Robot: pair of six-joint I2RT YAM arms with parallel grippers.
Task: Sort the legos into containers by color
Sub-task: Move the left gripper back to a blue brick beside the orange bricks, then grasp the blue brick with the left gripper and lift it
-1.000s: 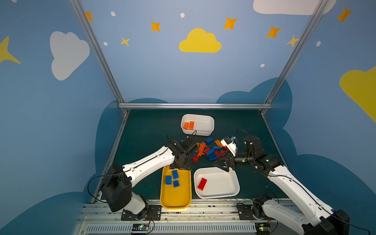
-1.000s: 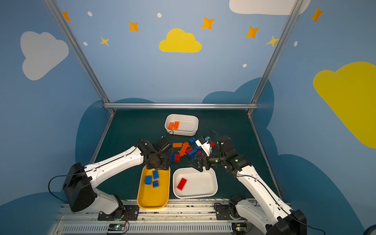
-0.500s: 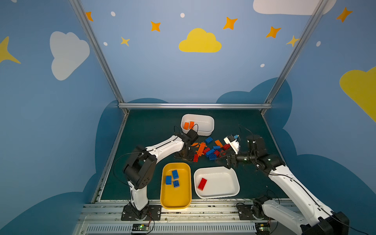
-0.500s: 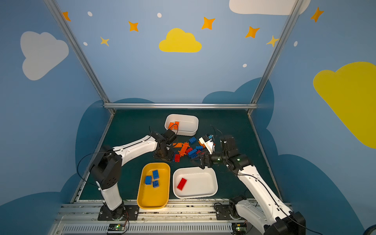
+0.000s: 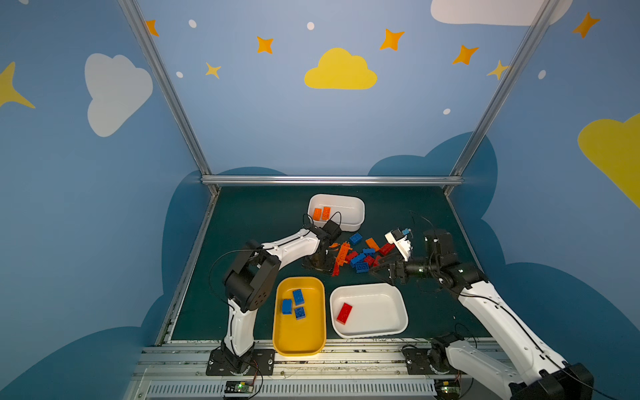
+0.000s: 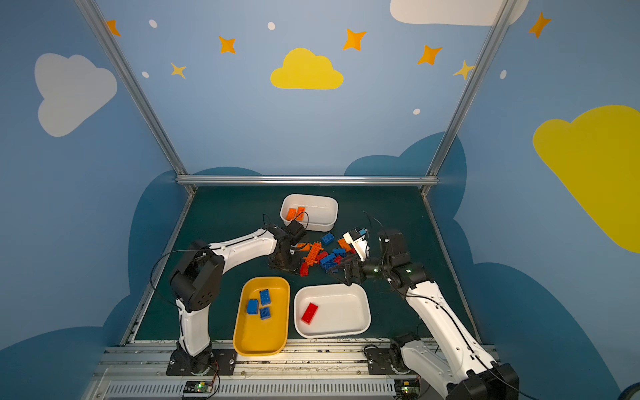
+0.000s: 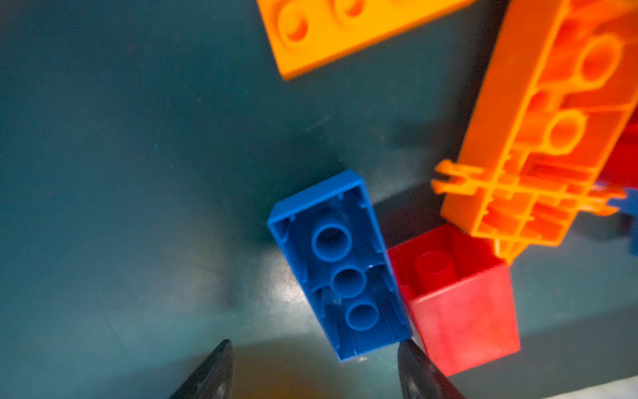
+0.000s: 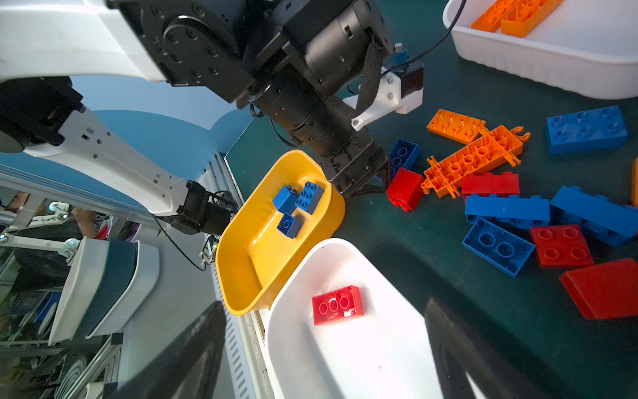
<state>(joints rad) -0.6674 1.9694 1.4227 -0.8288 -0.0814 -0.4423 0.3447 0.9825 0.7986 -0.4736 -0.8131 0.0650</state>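
Note:
The legos (image 5: 360, 254) lie in a mixed orange, blue and red pile on the dark green table. My left gripper (image 5: 318, 268) is down at the pile's left edge and open. In the left wrist view an upturned blue brick (image 7: 340, 266) lies just ahead of my left gripper (image 7: 314, 345), its near end close to one fingertip (image 7: 411, 352). A red brick (image 7: 455, 300) and the orange cross-shaped piece (image 7: 538, 138) lie beside it. My right gripper (image 5: 379, 273) hangs open and empty over the far rim of the wide white container (image 5: 381, 311), which holds one red brick (image 8: 336, 304).
The yellow container (image 5: 299, 334) near the front holds three blue bricks (image 5: 293, 304). The smaller white container (image 5: 346, 207) behind the pile holds two orange bricks (image 5: 321, 213). Metal rails border the table at the front, back and sides.
The left arm's elbow has swung in from the near left, while its gripper has come down to the pile's left edge. The right gripper has barely shifted.

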